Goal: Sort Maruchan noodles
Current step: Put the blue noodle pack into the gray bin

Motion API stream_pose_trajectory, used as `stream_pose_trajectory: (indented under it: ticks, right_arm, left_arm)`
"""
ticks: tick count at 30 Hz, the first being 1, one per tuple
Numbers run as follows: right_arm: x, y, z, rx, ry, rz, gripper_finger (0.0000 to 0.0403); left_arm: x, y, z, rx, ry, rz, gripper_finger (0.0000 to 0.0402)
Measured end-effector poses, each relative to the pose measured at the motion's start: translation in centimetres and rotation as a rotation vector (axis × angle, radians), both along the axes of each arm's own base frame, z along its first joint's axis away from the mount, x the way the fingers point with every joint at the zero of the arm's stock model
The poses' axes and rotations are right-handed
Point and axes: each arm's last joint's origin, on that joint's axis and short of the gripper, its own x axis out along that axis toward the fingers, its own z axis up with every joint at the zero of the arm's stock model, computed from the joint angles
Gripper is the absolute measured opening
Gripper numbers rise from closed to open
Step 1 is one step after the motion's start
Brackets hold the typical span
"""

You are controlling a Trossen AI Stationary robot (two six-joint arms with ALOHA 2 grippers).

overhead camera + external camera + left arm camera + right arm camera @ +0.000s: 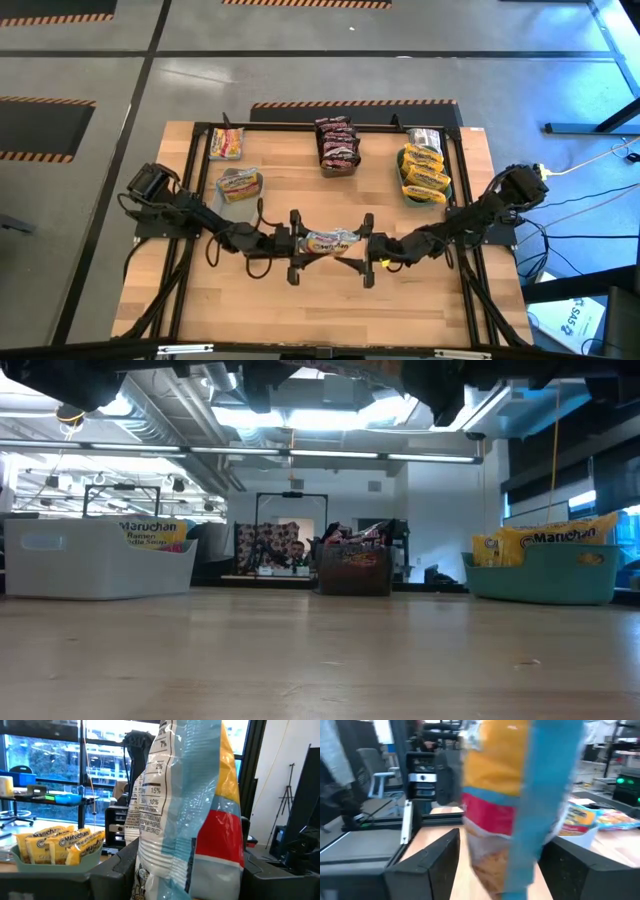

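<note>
While both dark arms reach inward over the wooden table (330, 310), the left gripper (296, 243) and the right gripper (366, 245) meet at its middle, each with fingers spread to either side of one noodle packet (330, 241) held up off the surface between them; whether the fingers press on it cannot be told. Along the far edge stand three containers: a clear grey bin (95, 565) at the left arm's side, holding a packet that reads Maruchan (152, 532); a dark dish (354, 573) in the middle, filled with dark red-orange packets (337, 142); and a teal basket (545, 575) at the right arm's side, packed with upright yellow packets (424, 170). Near the bin, one more packet (240, 184) lies flat on the wood. Seen close from the left wrist, the lifted packet (187, 810) shows a printed nutrition panel beside blue, yellow and red bands.
</note>
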Motion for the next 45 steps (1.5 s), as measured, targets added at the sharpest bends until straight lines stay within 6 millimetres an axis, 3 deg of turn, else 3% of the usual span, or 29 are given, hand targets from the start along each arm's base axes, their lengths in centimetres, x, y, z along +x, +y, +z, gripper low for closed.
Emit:
stream_pose_trajectory:
  ticks: [5, 10, 18, 27, 33, 38, 45]
  right_arm:
    - [0.0, -0.1, 0.1, 0.026, -0.004, -0.06, 0.0221]
    - [0.1, 0.3, 0.7, -0.008, -0.045, 0.086, 0.0214]
    - [1.1, 0.0, 1.2, -0.029, -0.007, 0.023, 0.021]
    - [1.1, -0.1, 1.1, -0.06, 0.005, 0.009, 0.011]
    - [1.2, 0.0, 1.0, -0.069, 0.021, 0.013, 0.0095]
    - [1.2, 0.0, 0.7, -0.081, 0.049, 0.01, 0.009]
    - [1.1, -0.1, -0.2, -0.07, 0.141, 0.017, 0.0085]
  left_arm:
    - [-0.1, -0.2, 0.1, 0.025, -0.013, -0.011, 0.0181]
    - [-0.1, -0.3, 0.3, 0.031, -0.03, -0.047, 0.0182]
    - [0.1, 0.3, 0.4, 0.027, -0.049, -0.05, 0.0183]
    - [0.1, 0.4, 0.4, 0.036, -0.037, 0.012, 0.0185]
    - [-0.5, -0.1, 0.7, 0.061, 0.048, 0.05, 0.0209]
    - [-2.6, -0.5, 2.3, 0.117, 0.203, 0.091, 0.0234]
    - [-7.7, 0.4, 5.7, 0.05, 0.37, 0.024, 0.0237]
